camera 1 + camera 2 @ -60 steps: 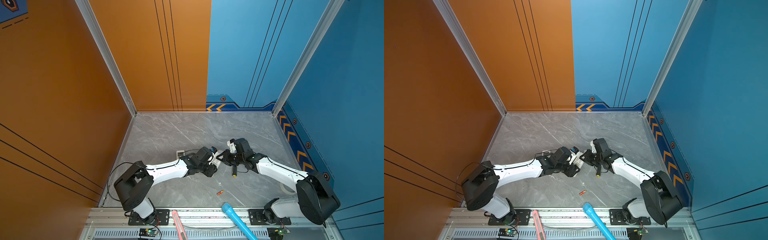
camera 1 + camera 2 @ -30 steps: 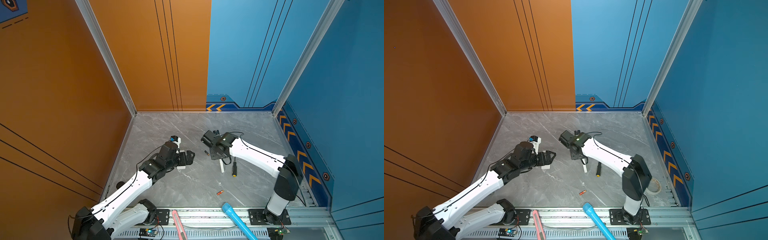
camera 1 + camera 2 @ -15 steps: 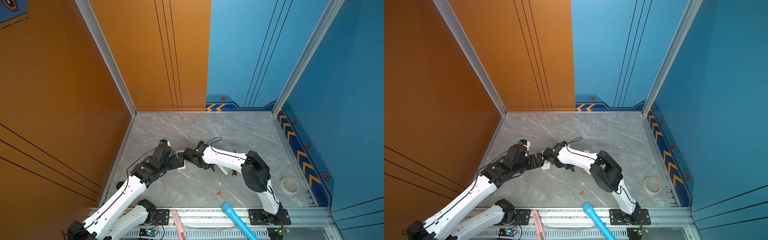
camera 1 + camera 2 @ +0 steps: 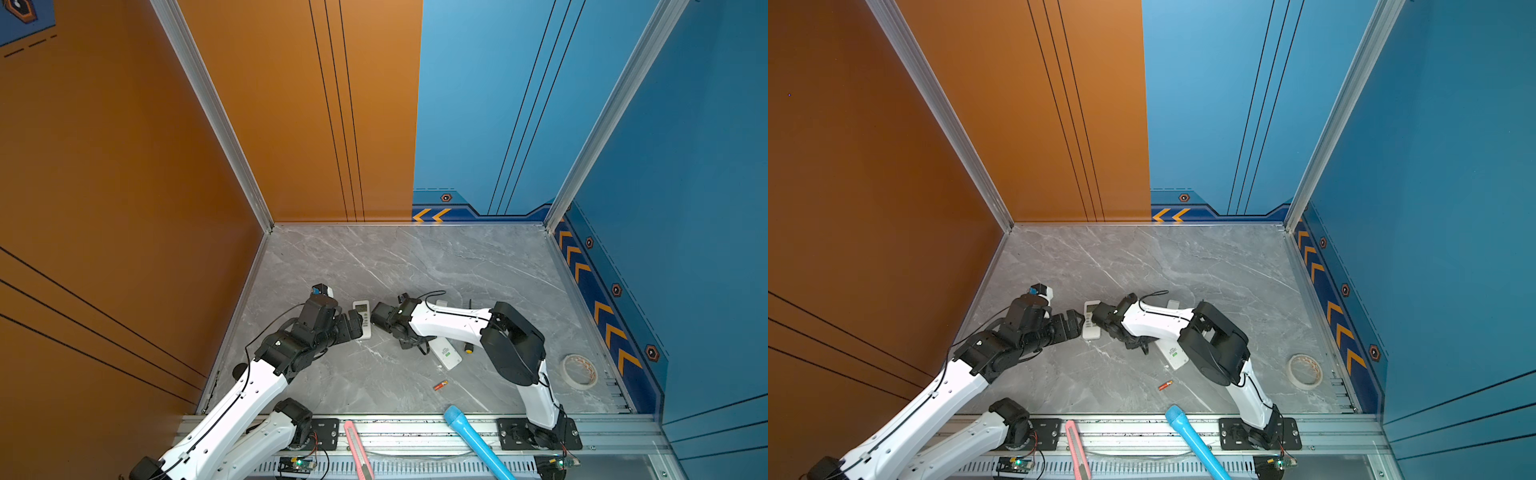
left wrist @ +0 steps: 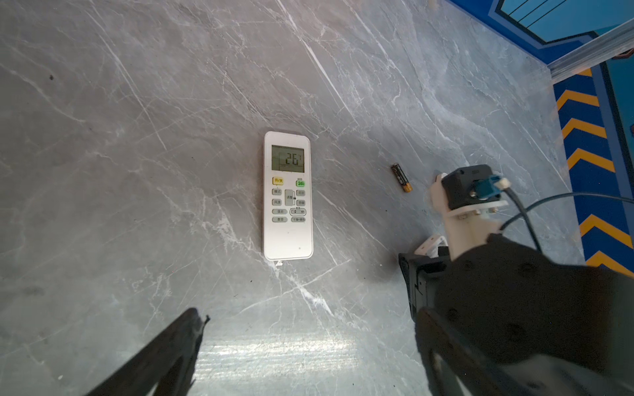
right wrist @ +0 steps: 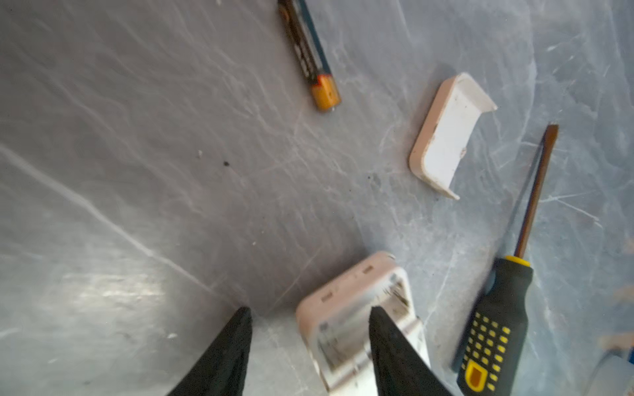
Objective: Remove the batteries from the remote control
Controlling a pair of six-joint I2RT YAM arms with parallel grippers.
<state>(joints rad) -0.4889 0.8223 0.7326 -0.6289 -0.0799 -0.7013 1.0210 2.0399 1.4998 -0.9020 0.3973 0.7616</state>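
Moved: right hand (image 6: 309,310) swung beside screen remote (image 5: 287,195), fingers spread, empty.
Left hand (image 5: 310,313): spread wide, empty.
Battery (image 6: 308,58): on worktop (image 6: 137,171).

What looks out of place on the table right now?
The white battery cover lies detached, inside up, beside the screwdriver. A black-and-orange battery lies loose near it, and a red-orange battery sits alone toward the front edge. The opened remote looks smudged inside its compartment.
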